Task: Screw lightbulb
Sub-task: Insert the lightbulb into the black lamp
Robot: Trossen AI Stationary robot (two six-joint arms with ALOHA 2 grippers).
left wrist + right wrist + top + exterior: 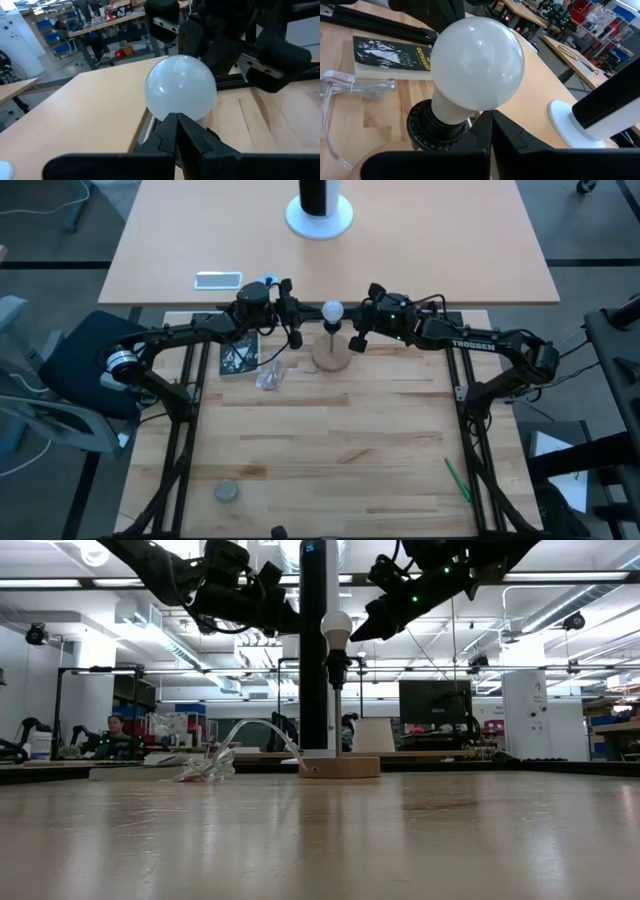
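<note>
The lightbulb (332,310) stood upright in the black socket (436,126), on top of the thin stem that rose from the round wooden disc (331,357), at the far middle of the table (330,450). My left gripper (293,323) hung just beside the bulb on its left, and my right gripper (362,325) just beside it on its right; both had their fingers pressed fully together and held nothing. In the low view the fingertips of both stood level with the globe and close to it. I judged that the bulb was already seated in the socket, but I could not see whether the thread was fully turned in. To do this step well, I thought one gripper should open wide enough for the globe, come down around its widest part, and close softly, because the glass is smooth and may slip or crack. The other gripper should hold the socket or the disc steady, so the stem does not tip while I turn.
</note>
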